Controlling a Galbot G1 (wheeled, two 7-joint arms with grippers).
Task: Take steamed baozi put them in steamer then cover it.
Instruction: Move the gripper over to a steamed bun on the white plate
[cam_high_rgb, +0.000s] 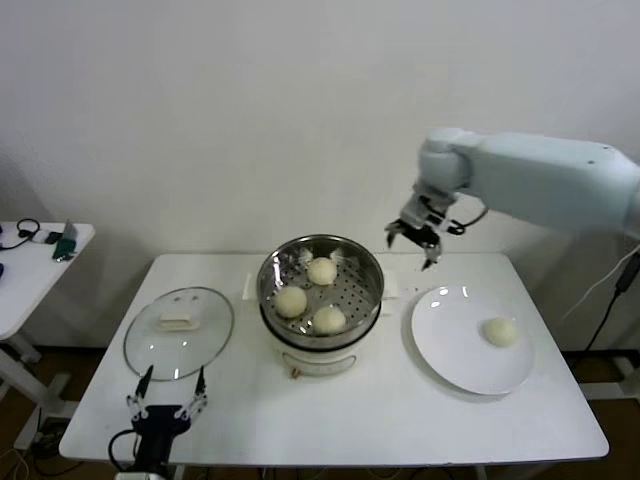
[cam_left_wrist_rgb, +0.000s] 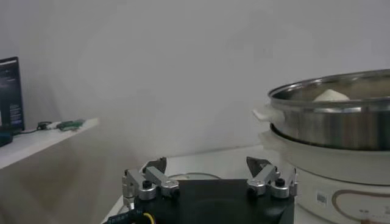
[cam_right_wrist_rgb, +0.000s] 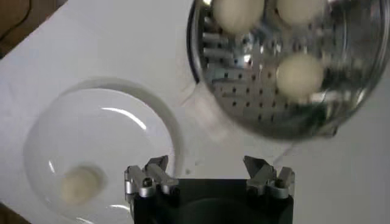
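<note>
— Where are my arms right now?

— I have the right gripper (cam_high_rgb: 416, 243) raised in the air over the back part of the table (cam_high_rgb: 330, 420), between the steamer (cam_high_rgb: 320, 290) and the white plate (cam_high_rgb: 470, 340), its arm reaching in from the right with the wrist bent downward. Its fingers (cam_right_wrist_rgb: 149, 176) are spread apart with nothing between them. The left gripper (cam_high_rgb: 168, 395) is held well above the near left edge of the table, just in front of the cover (cam_high_rgb: 178, 332), fingers pointing away from me, also spread wide and empty.

— And the buns?

— I count three steamed baozi in the steamer basket: one toward the back (cam_high_rgb: 321, 270), one on the left (cam_high_rgb: 290, 301), one at the front (cam_high_rgb: 329, 319), all resting on the perforated bottom. A fourth bun (cam_high_rgb: 500, 331) lies on the right part of the plate, well apart from the steamer.

— The lid?

— The cover lies flat on the table to the left of the steamer, cream handle up, not on the pot. From the left wrist I see the steamer's steel rim (cam_left_wrist_rgb: 329, 103) with a bun top (cam_left_wrist_rgb: 331, 95) just showing above it.
</note>
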